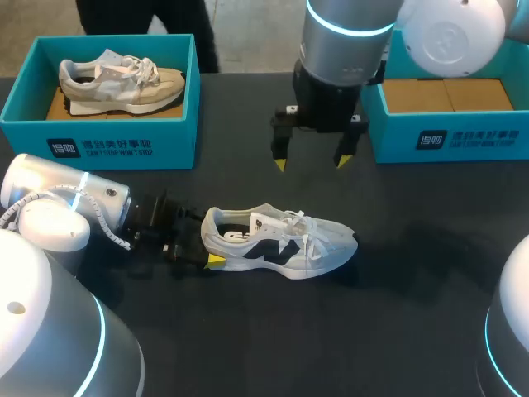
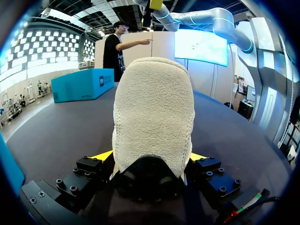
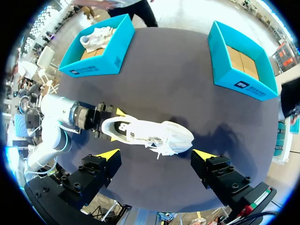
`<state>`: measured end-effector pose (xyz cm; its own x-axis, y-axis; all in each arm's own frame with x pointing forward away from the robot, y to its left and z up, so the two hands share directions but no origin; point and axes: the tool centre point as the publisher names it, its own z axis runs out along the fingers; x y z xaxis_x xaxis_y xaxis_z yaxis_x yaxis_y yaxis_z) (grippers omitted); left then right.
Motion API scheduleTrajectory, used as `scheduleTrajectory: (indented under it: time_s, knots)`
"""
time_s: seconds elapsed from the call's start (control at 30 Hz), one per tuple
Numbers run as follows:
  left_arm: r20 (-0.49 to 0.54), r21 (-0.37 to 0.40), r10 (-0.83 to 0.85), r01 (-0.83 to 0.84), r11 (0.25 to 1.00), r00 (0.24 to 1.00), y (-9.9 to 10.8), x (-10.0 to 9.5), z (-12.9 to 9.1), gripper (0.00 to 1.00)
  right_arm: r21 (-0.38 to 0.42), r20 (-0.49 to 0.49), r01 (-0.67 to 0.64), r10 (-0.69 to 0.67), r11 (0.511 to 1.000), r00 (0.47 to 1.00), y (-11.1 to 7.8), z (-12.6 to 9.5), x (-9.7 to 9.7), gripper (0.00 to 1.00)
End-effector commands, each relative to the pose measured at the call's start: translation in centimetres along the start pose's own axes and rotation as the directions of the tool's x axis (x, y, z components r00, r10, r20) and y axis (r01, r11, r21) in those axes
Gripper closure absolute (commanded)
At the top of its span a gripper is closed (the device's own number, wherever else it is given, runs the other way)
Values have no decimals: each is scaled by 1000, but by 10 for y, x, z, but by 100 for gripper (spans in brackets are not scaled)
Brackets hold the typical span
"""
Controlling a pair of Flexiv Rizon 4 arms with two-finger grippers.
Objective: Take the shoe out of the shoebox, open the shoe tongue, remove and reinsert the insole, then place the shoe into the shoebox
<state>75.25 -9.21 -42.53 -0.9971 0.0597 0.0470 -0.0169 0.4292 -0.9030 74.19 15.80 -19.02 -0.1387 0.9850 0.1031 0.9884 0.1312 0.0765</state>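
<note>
Left hand (image 1: 207, 243) clamps your white-and-black sneaker (image 1: 289, 244) by the heel, mid off-white counter (image 1: 413, 289); right hand (image 1: 312, 163) wide above.

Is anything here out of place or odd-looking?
Only the white shoe: it lies on the table rather than boxed, with its heel clamped by the left gripper. The right box is empty. Nothing looks spilled or damaged.

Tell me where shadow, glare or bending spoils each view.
Head view: the shoe throws a soft shadow rightward on the table. Left wrist view: its heel looms huge, hiding what lies ahead. Right wrist view: the table's edge bows round.
</note>
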Motion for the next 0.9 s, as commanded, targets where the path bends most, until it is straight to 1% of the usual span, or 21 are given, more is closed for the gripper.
scheduleTrajectory:
  time_s: [0.03,0.37,0.4,0.43,0.5,0.53,0.6,0.63,0.7,0.77,0.9]
  knots:
    - [0,-3,0,0,1000,1000,2,-3,5,100,0,0,0,0,1000,1000,0,1,0,0]
    - [0,-3,0,0,1000,1000,2,-3,5,100,0,0,0,0,1000,1000,0,1,0,0]
    - [0,-3,0,0,1000,1000,2,-3,5,100,-11,20,-28,28,1000,999,1,1,0,0]
    - [0,-3,0,0,1000,1000,2,-3,5,100,-30,7,-33,33,999,999,2,2,2,0]
    - [0,-3,0,0,1000,1000,2,-3,5,100,-35,48,-71,73,997,996,4,1,7,0]
    - [0,-3,0,0,1000,1000,2,-3,5,100,-54,45,-68,71,996,996,4,1,10,0]
    - [0,-3,0,0,1000,1000,2,-3,5,100,-66,76,-92,97,994,992,5,1,17,0]
    - [0,-3,0,0,1000,1000,2,-3,5,100,-78,76,-100,106,992,991,4,1,20,0]
    - [0,-3,0,0,1000,1000,2,-3,5,100,-72,117,-133,141,989,983,4,4,26,0]
    - [0,-3,0,0,1000,1000,2,-3,5,100,-78,124,-156,165,985,978,2,6,32,0]
    - [0,-3,0,0,1000,1000,2,-3,5,100,-64,146,-186,193,981,970,-1,12,45,0]
